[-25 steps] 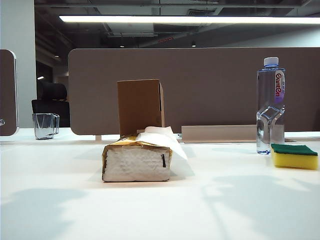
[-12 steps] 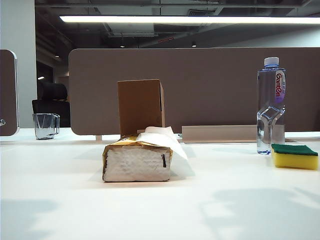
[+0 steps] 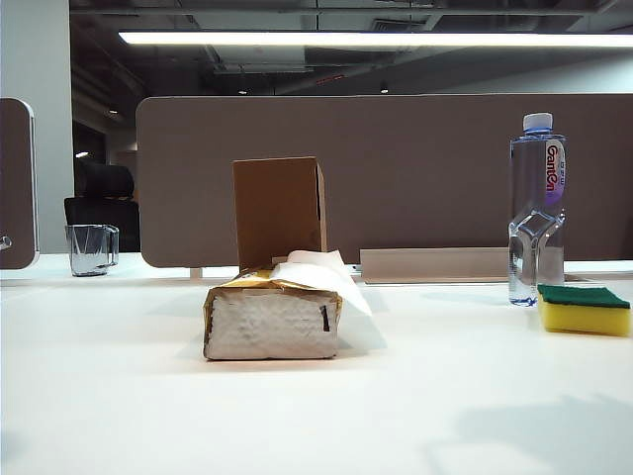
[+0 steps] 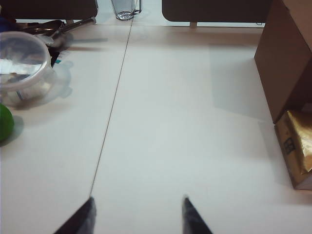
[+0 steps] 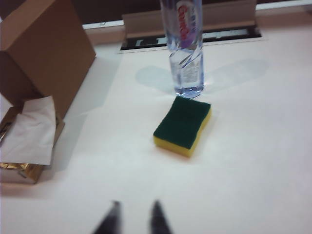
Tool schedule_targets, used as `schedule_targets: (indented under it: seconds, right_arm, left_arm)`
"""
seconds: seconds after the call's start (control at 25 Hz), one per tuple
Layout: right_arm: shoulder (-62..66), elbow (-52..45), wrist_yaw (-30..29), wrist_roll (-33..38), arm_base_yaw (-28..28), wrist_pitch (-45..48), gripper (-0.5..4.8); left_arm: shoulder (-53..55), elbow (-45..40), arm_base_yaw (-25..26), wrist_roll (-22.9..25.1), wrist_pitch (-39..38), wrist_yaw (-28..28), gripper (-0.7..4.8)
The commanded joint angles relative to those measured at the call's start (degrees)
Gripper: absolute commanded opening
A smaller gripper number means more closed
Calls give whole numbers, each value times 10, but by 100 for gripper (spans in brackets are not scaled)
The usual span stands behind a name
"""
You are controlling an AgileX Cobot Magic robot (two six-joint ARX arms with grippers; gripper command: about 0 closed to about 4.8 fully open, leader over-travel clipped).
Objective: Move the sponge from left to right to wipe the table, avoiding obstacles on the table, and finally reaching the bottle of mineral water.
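The yellow sponge (image 3: 584, 310) with its green top lies on the white table (image 3: 415, 396) at the far right, just in front of the bottle of mineral water (image 3: 536, 208). The obstacles stand mid-table: a gold-edged tissue pack (image 3: 272, 317) and, behind it, a brown cardboard box (image 3: 279, 210). Neither gripper shows in the exterior view. My right gripper (image 5: 135, 204) hangs back from the sponge (image 5: 183, 122) and bottle (image 5: 184, 48), its blurred tips a narrow gap apart over bare table. My left gripper (image 4: 138, 202) is open and empty, beside the box (image 4: 287, 63) and tissue pack (image 4: 297, 151).
A small clear glass cup (image 3: 91, 248) stands at the back left. The left wrist view shows a clear lidded container (image 4: 22, 68), dark utensils behind it and a green round thing (image 4: 5, 122). A brown partition (image 3: 396, 168) runs along the table's far edge.
The arms' shadows on the near tabletop have shrunk and slid toward the front edge. The sponge, bottle, box and tissue pack have not moved.
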Motion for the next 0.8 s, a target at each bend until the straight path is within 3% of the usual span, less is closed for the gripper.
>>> schedule_targets:
  seconds: [0.04,0.24,0.32,0.48,0.64,0.8]
  right_arm:
    - [-16,-13,-7,1,11,2,21]
    - [-56,-37,-7,14,29,6,-4]
    - [-77,-38,-2,14,28,13,-4]
    - [-86,-49,13,29,28,51,-4]
    - [-86,-73,22,40,28,108,-4]
    - [-86,-110,26,44,28,168,-4]
  left_arm:
    - [-38,-23,0,-22,12,3,181]
    - [-116,-69,0,-61,34,3,89]
    - [-161,-97,0,-66,60,8,-6]
    - [-163,-123,0,-50,80,66,-6]
    - [-163,-150,0,-50,109,76,-6]
    - [-163,-192,0,-50,198,87,-6]
